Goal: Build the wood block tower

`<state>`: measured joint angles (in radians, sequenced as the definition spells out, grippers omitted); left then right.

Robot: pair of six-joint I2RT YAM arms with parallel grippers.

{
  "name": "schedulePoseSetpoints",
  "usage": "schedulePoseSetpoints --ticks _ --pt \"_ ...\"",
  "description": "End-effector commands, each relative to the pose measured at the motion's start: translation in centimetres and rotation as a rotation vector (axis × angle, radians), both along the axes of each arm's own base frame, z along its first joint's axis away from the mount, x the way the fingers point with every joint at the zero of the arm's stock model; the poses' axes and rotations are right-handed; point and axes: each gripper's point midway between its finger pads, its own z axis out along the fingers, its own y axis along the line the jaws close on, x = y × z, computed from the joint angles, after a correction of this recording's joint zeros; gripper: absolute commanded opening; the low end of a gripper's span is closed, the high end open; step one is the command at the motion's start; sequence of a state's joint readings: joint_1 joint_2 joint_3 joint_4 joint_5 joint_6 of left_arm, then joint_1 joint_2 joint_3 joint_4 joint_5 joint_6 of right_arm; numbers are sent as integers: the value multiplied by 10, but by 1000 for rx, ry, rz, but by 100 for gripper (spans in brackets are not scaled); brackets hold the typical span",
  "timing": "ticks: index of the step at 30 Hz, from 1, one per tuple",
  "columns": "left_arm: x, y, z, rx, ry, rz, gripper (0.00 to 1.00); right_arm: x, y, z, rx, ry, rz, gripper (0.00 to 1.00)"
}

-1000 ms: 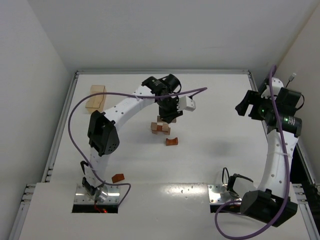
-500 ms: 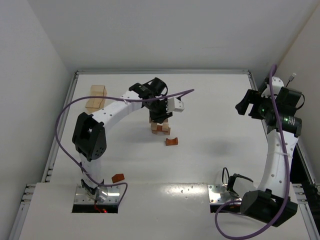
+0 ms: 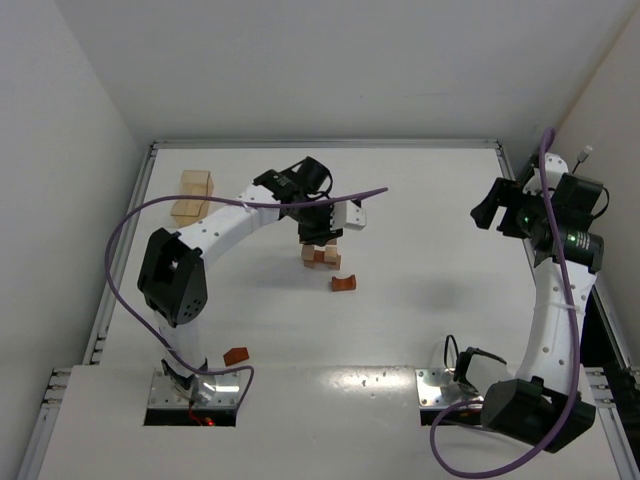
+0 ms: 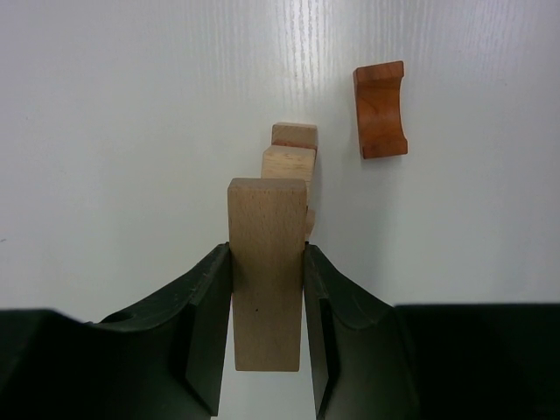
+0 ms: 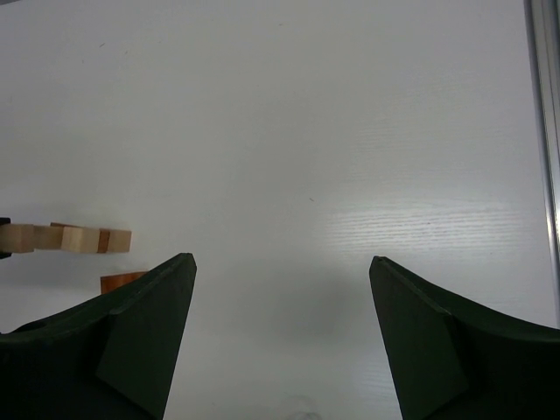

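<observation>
The wood block tower (image 3: pixel 321 257) is a small stack of pale and reddish blocks in the middle of the table. My left gripper (image 3: pixel 318 233) hovers right over it. In the left wrist view this gripper (image 4: pixel 268 254) is shut on a pale wooden bar (image 4: pixel 267 262), with the stack's blocks (image 4: pixel 290 161) just beyond the bar's far end. A reddish arch piece (image 4: pixel 381 109) lies beside the stack and also shows in the top view (image 3: pixel 344 283). My right gripper (image 3: pixel 492 208) is raised at the far right, open and empty (image 5: pixel 280 260). The stack also shows in the right wrist view (image 5: pixel 83 239).
Larger pale wooden blocks (image 3: pixel 192 195) sit at the far left of the table. A small reddish piece (image 3: pixel 236 355) lies near the left arm's base. A metal rail (image 5: pixel 547 131) runs along the table's right edge.
My left arm shifted slightly left, keeping the gripper with the pale bar over the stack. The right arm has not moved.
</observation>
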<state>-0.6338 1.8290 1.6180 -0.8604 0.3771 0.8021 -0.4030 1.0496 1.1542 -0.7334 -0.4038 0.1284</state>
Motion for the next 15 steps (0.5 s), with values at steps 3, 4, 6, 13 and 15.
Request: schedulePoseSetpoints --ticks 3,4,6,13,15 --pt "6 -5 6 -19 -25 -38 0 9 1 7 13 -47 0 77" --pt "6 -5 2 -13 -16 -38 0 9 1 7 13 -47 0 77" --pt "7 -6 -3 -6 -13 -47 0 11 -1 4 11 -36 -8 77" --pt "5 -6 -12 5 10 -59 0 15 -3 11 7 -46 -8 77" --pt "1 -10 -11 -1 15 -72 0 18 -4 12 7 -46 -8 77"
